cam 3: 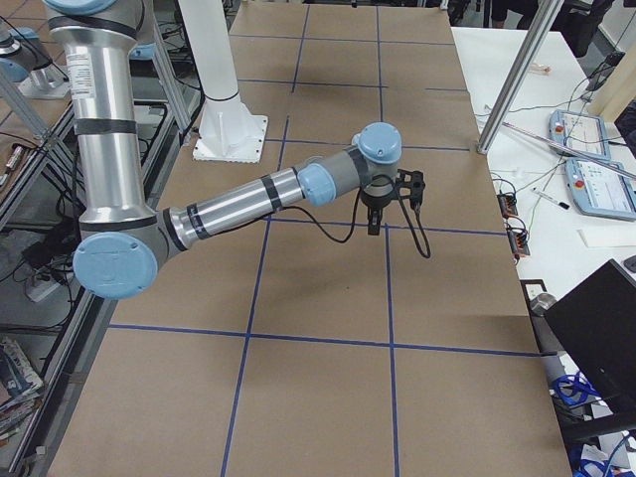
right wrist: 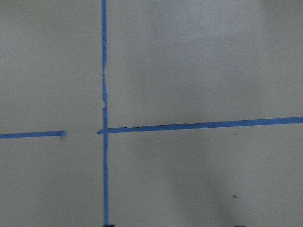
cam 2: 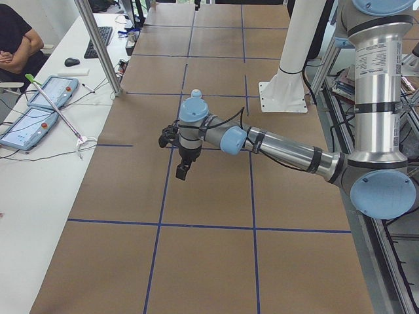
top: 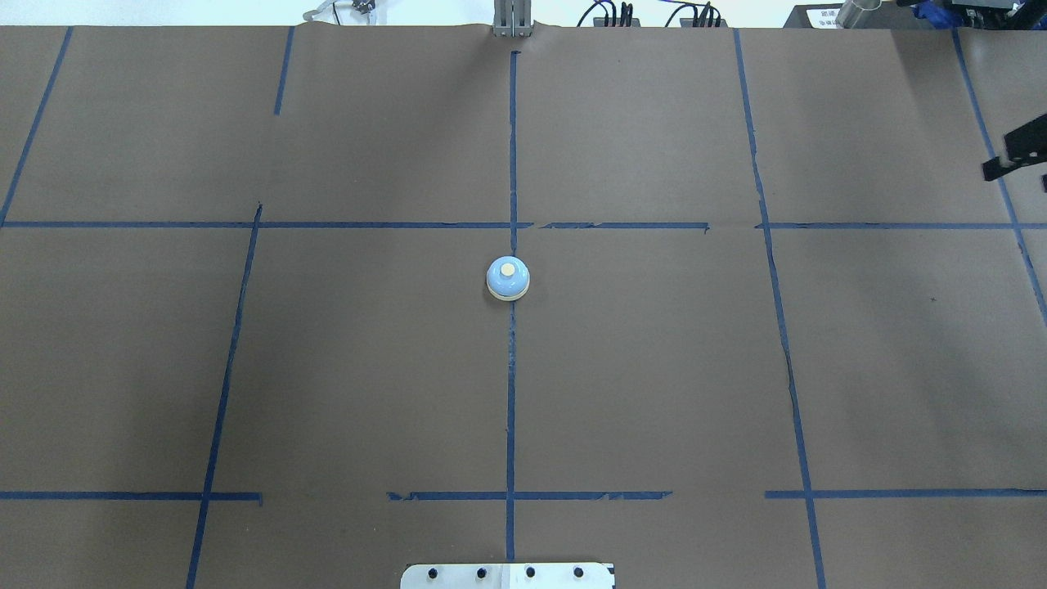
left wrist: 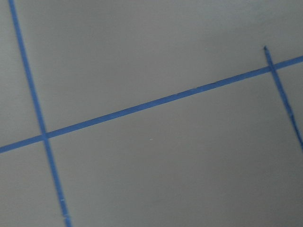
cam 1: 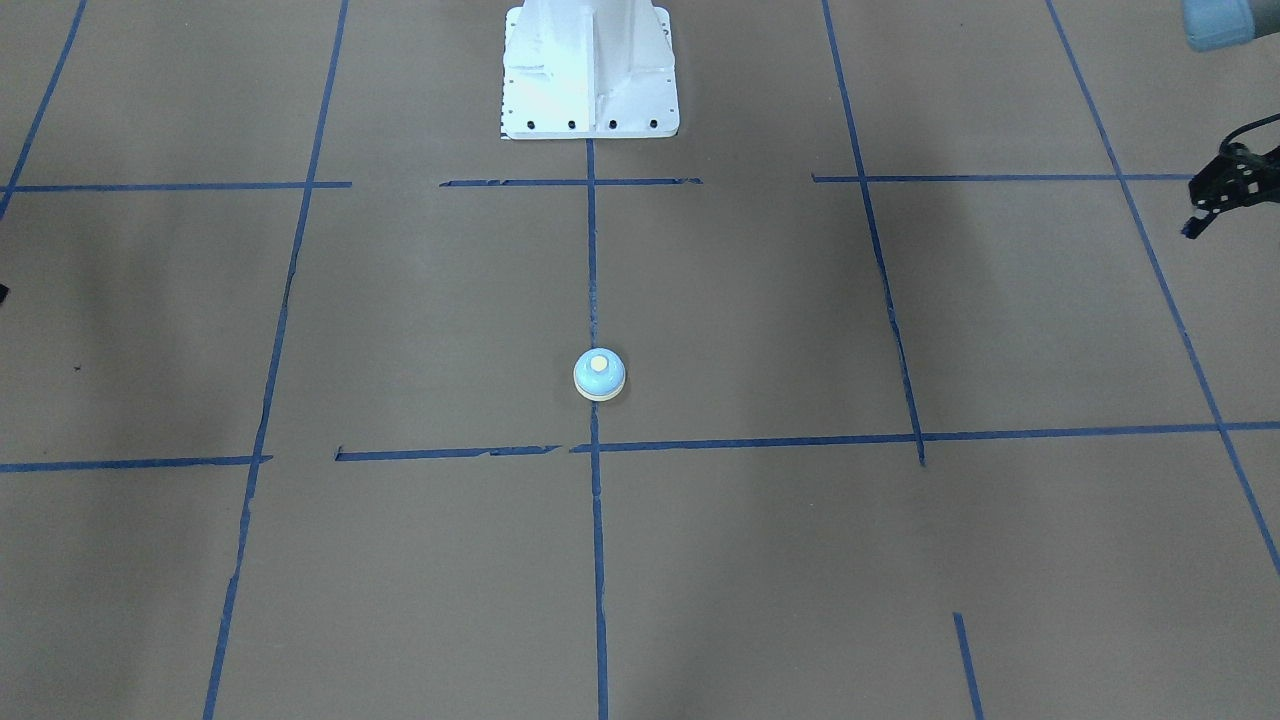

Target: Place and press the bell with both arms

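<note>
The bell [cam 1: 599,375] is sitting upright on the table's [top: 343,368] centre tape line [top: 511,393]. The left gripper [cam 2: 182,170] and right gripper [cam 3: 373,225] are hovering well apart from it, on opposite sides; the left is wide open, but I cannot tell how wide the right is.

Brown-papered table [top: 654,368] gridded with blue tape lines [top: 511,393]
The bell [top: 508,279] sits upright on the centre line; a white pedestal [cam 1: 590,70] stands well apart

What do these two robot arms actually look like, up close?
Both arms are silver-grey metal tubes joined by rounded elbows with light-blue caps. The left arm and right arm carry black bands and a loose black cable. Each ends in a small black tool: left tool, right tool.
</note>
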`<state>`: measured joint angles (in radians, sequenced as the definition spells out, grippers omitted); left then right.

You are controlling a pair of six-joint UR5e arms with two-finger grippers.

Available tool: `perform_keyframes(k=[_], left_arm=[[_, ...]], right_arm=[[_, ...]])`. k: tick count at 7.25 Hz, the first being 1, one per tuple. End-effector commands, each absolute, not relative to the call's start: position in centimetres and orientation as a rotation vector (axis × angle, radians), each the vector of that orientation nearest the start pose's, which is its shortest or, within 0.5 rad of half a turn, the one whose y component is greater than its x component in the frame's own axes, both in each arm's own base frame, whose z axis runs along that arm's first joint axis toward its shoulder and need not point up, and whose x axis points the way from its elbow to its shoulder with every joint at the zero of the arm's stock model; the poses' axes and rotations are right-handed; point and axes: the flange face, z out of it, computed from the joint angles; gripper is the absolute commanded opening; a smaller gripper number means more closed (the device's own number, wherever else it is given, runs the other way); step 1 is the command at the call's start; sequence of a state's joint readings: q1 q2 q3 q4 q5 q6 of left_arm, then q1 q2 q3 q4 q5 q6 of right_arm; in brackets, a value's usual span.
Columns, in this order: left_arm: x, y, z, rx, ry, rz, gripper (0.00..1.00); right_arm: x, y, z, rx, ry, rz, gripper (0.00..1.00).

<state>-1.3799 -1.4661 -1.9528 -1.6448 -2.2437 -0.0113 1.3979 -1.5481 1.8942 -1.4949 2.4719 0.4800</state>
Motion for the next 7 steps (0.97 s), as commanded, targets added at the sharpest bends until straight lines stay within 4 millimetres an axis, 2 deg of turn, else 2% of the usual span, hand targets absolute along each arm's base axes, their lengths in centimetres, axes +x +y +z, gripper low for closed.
perform_keyframes(k=[1, 2, 3, 4, 5, 7], left_arm=[[-3.6, -45.0, 53.4, 0.247, 0.662, 0.318, 1.00], [-5.5, -44.3, 54.3, 0.188, 0.683, 0.255, 1.00], [-5.9, -43.4, 55.4, 0.165, 0.740, 0.287, 1.00], [-6.1, -41.4, 59.2, 0.094, 0.794, 0.266, 1.00], [-6.0, -40.2, 60.7, 0.056, 0.812, 0.243, 1.00], [-6.0, -40.3, 59.9, 0.026, 0.810, 0.140, 1.00]], right_arm=[[5.0, -45.6, 55.9, 0.152, -0.906, -0.005, 1.00], [8.1, -44.3, 59.3, 0.157, -0.882, -0.057, 1.00], [10.6, -43.2, 61.0, 0.163, -0.877, -0.093, 1.00], [11.3, -42.6, 61.8, 0.145, -0.880, -0.109, 1.00], [11.6, -41.9, 62.5, 0.140, -0.876, -0.117, 1.00], [11.5, -40.6, 63.3, 0.124, -0.879, -0.106, 1.00]])
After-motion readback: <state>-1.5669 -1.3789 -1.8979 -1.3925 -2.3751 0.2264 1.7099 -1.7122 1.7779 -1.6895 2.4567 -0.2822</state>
